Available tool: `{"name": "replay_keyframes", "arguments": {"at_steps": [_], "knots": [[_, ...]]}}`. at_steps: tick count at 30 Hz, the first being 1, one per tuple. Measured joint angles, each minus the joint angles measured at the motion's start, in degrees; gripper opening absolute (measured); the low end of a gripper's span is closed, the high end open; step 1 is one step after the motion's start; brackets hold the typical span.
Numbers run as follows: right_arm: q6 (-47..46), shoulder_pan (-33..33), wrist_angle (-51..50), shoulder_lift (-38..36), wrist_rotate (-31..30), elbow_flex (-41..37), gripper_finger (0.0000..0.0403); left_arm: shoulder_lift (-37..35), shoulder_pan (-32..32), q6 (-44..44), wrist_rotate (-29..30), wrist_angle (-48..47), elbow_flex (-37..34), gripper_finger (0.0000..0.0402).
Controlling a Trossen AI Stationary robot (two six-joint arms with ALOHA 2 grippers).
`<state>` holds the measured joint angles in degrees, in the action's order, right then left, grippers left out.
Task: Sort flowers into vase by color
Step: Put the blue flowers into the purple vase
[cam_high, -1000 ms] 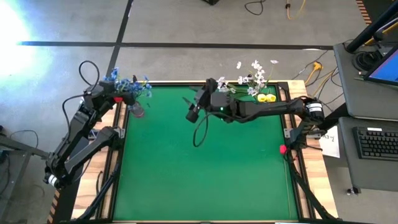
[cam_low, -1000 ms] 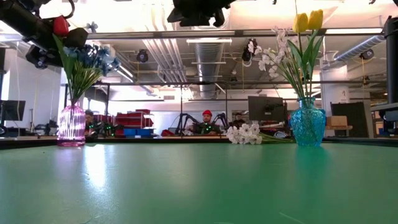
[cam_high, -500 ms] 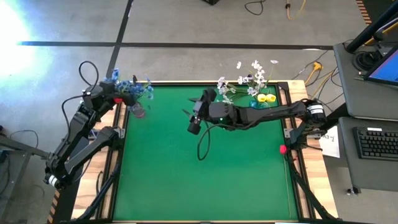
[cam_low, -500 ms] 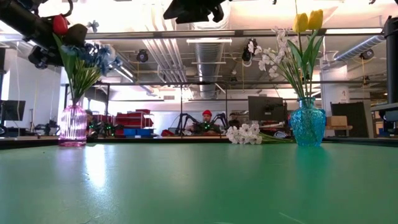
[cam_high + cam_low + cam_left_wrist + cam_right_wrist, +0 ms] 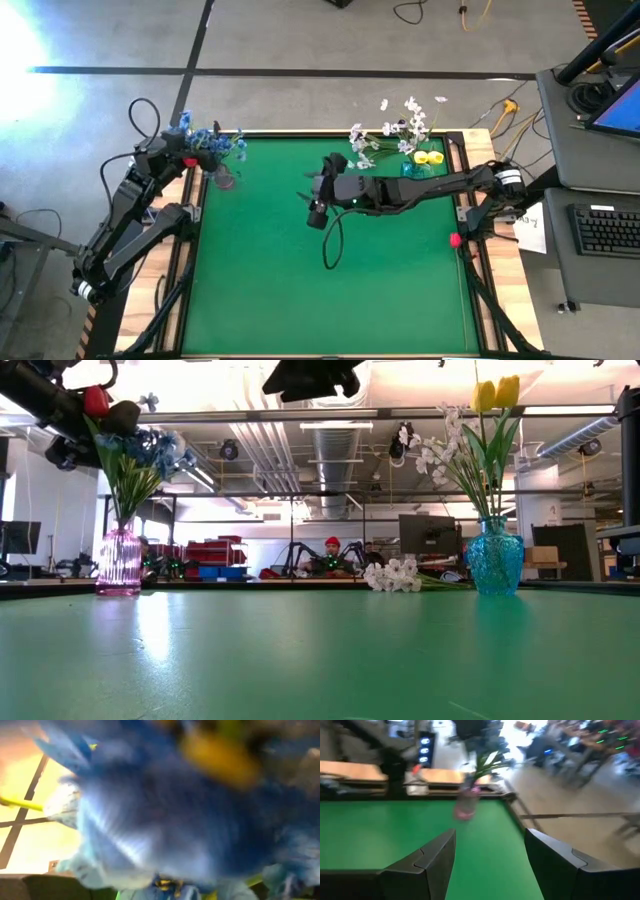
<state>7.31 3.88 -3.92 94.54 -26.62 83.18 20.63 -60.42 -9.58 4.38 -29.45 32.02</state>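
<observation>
Currently, blue flowers (image 5: 150, 455) fill the pink vase (image 5: 118, 562) under the left hand (image 5: 190, 158), grip indiscernible; white blossoms (image 5: 395, 575) lie beside the blue vase (image 5: 495, 565), awaiting the open, empty right hand (image 5: 317, 205).

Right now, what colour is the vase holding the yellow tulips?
Translucent turquoise-blue vase, with yellow tulips on top; clearest in the low view.
</observation>
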Motion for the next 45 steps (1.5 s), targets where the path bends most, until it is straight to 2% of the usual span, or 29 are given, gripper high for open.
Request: {"name": "replay_keyframes", "arguments": {"at_steps": [5,15,19,32,41,45], "knots": [[-4.54,1.45,-7.11,0.00,3.95,0.00,0.0228,0.61,-0.01,0.04,0.01,0.09,-0.04,0.0302],[-7.97,2.62,-16.16,-0.02,4.23,0.00,0.0228,1.81,-0.02,-1.08,-0.66,0.13,-0.09,0.0302],[-7.23,2.62,-16.69,-0.02,4.21,0.00,0.0228,2.66,0.00,-3.90,-3.78,-0.30,-0.18,0.0302],[-1.76,2.08,-12.84,0.07,4.56,0.00,0.0228,2.44,0.00,-3.30,-3.38,-3.02,0.08,0.0304],[-2.00,2.09,-12.01,0.33,4.72,0.00,0.0228,2.79,0.00,-4.08,-3.39,-3.50,0.11,0.0353],[-2.16,2.08,-12.00,0.33,4.62,0.00,0.0228,3.39,0.00,-6.81,-3.36,-7.42,1.67,0.0359]]}}
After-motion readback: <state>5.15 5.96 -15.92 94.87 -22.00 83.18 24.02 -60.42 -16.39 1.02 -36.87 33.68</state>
